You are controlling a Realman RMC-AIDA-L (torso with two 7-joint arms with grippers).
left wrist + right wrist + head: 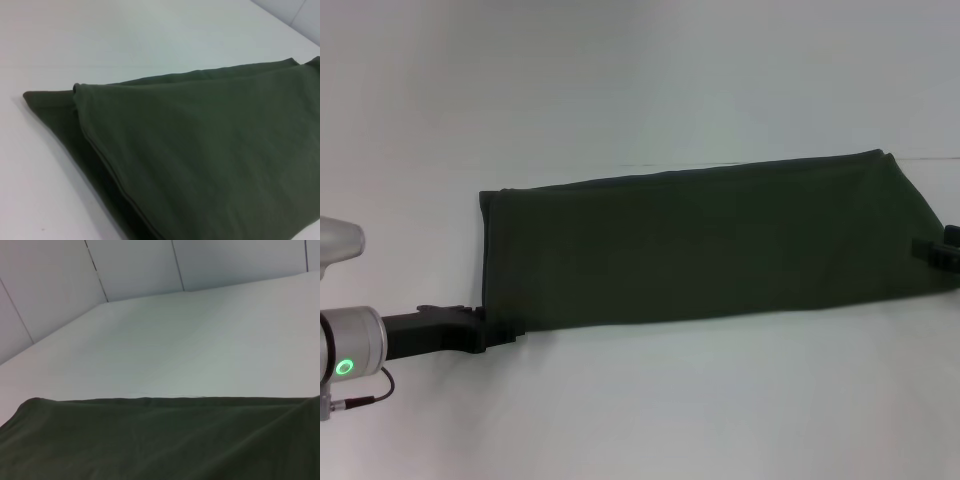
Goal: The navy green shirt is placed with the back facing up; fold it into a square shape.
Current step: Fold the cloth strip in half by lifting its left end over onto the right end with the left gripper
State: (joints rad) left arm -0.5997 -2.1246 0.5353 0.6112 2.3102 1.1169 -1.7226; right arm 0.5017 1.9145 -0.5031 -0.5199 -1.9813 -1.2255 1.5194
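Left pincer point(498, 330) is reaching under the shirt's left end; tips hidden, grip state impossible to tell. Navy green shirt point(710, 245), soft matte fabric folded into a long band, is lying across the white worktop point(640, 90) toward its right edge. Right pincer point(938, 248) is mostly cut off; grip unclear.

Navy green shirt point(710, 245): dark olive green, plain, no print being shown. Table point(620, 80): plain white. Left gripper point(470, 328): black, silver wrist section lit by green ring. Right gripper point(942, 247): black. Wall panels point(135, 265) being seen pale grey, dark seams.
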